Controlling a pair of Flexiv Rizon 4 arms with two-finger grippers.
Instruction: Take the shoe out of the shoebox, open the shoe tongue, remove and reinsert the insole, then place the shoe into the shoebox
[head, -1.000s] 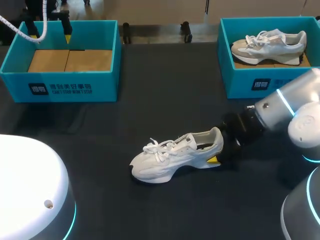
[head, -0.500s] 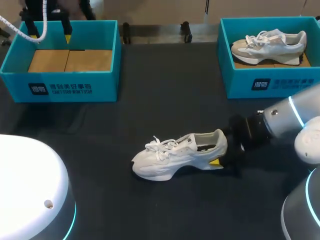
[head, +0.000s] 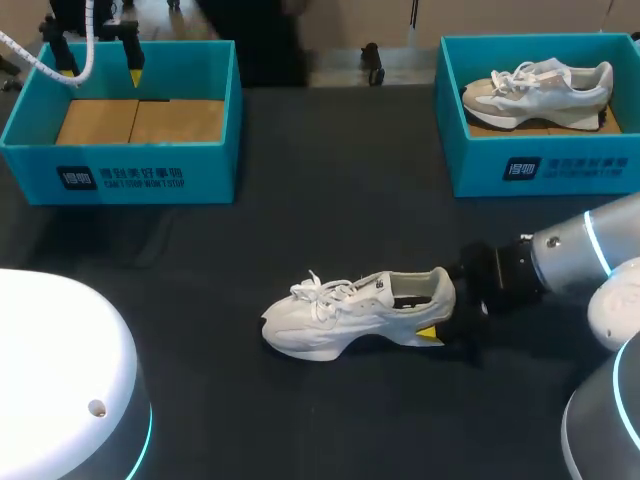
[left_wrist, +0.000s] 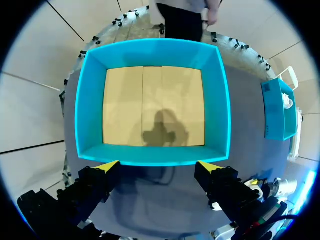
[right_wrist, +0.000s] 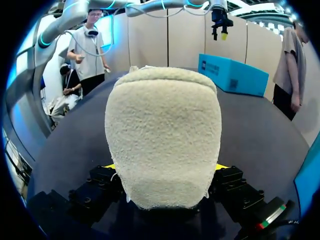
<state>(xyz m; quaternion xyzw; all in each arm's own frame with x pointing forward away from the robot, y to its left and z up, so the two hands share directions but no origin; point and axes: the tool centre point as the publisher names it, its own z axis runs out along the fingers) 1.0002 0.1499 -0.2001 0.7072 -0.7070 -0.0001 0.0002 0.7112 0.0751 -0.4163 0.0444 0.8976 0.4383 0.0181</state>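
Observation:
A white lace-up shoe lies on the dark table in front of the middle, toe to the left. My right gripper is at its heel, one finger on each side, shut on it. In the right wrist view the fuzzy heel fills the space between the fingers, with only slivers of the yellow tips showing. My left gripper hangs open above the far rim of the empty teal shoebox. In the left wrist view its open fingers straddle the box's near wall, and the cardboard floor is bare.
A second teal shoebox at the back right holds another pale shoe. The two boxes stand apart along the table's far side.
My right gripper has drawn back a little to the right and toward the front, taking the shoe's heel with it. The left arm has not moved.

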